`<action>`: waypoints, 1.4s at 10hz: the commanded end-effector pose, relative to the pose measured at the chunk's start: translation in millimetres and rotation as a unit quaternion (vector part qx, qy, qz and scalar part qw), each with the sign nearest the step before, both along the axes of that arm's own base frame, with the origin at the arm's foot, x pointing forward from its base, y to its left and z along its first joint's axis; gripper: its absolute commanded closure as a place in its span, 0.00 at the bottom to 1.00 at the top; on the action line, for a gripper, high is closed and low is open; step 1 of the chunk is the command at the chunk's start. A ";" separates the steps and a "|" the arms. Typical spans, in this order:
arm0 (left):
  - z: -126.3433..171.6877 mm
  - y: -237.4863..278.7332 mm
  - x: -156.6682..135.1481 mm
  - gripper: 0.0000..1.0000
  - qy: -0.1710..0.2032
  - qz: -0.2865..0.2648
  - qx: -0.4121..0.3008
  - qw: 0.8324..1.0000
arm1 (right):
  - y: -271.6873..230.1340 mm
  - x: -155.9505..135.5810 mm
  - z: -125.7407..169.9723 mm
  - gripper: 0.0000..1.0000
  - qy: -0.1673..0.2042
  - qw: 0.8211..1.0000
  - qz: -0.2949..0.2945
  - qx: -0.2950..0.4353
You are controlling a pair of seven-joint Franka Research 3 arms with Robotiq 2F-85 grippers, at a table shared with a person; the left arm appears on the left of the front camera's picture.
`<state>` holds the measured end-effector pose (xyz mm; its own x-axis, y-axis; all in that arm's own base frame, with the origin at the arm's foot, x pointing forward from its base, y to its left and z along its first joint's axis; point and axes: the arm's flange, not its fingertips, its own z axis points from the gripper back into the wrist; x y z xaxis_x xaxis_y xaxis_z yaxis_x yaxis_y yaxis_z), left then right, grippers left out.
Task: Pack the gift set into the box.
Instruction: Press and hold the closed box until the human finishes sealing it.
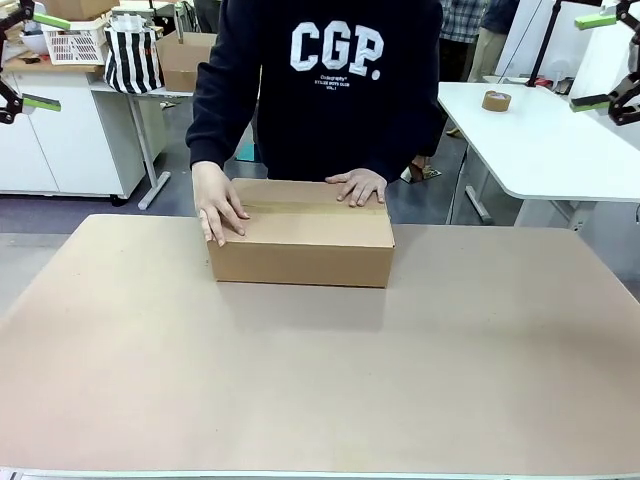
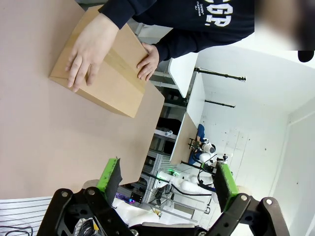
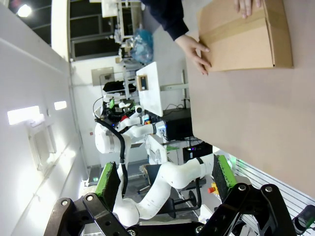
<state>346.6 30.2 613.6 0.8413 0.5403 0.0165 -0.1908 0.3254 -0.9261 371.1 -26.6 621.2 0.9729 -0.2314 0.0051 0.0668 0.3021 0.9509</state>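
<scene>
Tan table [image 1: 320,390], closed brown box [image 1: 300,255] near far edge

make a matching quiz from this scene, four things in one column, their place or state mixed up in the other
1. box
2. tape roll
3. left gripper
4. striped bag

A. on the white side table
B. fingers open, holding nothing
C. in the far left background
D. closed, under both of the person's hands

Pairs: 1-D, 2-A, 3-B, 4-C
</scene>
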 end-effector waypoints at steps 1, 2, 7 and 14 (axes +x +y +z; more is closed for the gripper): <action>0.1 0.8 -0.8 0.00 -0.005 -0.005 -0.004 1.000 | -2.1 -0.8 2.1 0.00 0.004 1.000 0.003 -0.005; 0.1 0.8 -0.8 0.00 -0.005 -0.005 -0.004 1.000 | -2.1 -0.8 2.1 0.00 0.004 1.000 0.003 -0.005; 0.1 0.8 -0.8 0.00 -0.005 -0.005 -0.004 1.000 | -2.1 -0.8 2.1 0.00 0.004 1.000 0.003 -0.005; 0.1 0.8 -0.8 0.00 -0.005 -0.005 -0.004 1.000 | -2.1 -0.8 2.1 0.00 0.004 1.000 0.003 -0.005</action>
